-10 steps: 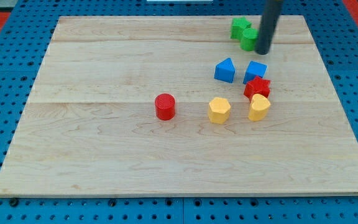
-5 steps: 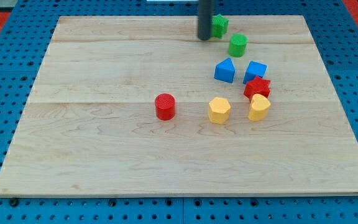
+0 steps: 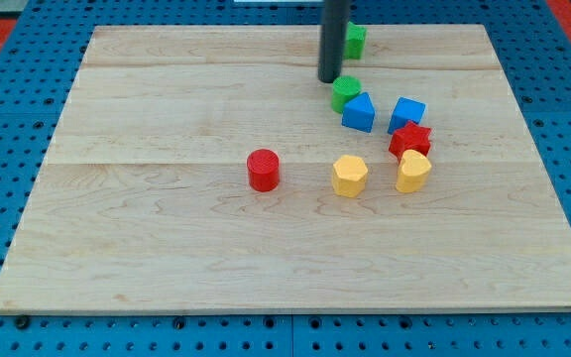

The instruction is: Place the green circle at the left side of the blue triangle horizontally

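The green circle [image 3: 344, 92] sits near the top of the wooden board [image 3: 167, 218], touching the upper left corner of the blue triangle [image 3: 359, 112]. My tip [image 3: 330, 78] is just up and left of the green circle, almost against it. The rod rises from there out of the view's top.
A second green block [image 3: 355, 40] lies at the top edge, partly behind the rod. A blue cube [image 3: 406, 114], a red star-like block [image 3: 410, 140] and a yellow block [image 3: 413, 172] cluster right of the triangle. A yellow hexagon [image 3: 349, 176] and a red cylinder [image 3: 263, 170] lie lower.
The green circle has moved down and left, from right of the rod to against the blue triangle's upper left. My tip has shifted slightly down and right. Of the other blocks, only the second green one has moved.
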Robot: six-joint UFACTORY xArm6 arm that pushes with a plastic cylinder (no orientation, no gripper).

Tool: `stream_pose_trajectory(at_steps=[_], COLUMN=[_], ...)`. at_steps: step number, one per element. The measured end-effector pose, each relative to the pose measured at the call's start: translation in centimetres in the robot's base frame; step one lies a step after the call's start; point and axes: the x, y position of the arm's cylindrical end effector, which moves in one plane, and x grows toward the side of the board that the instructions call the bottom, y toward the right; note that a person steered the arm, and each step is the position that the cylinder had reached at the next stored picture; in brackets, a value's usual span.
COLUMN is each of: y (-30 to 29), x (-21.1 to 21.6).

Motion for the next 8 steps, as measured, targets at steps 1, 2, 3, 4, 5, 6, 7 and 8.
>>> stream_pose_trajectory(at_steps=[1, 2, 3, 4, 5, 6, 7, 8], y=[2.3, 6.1, 6.2, 6.2, 2.5, 0.7, 0.0, -7.3], x=[-0.2, 1.7, 2.2, 2.9, 2.9, 2.9, 2.6, 2.6])
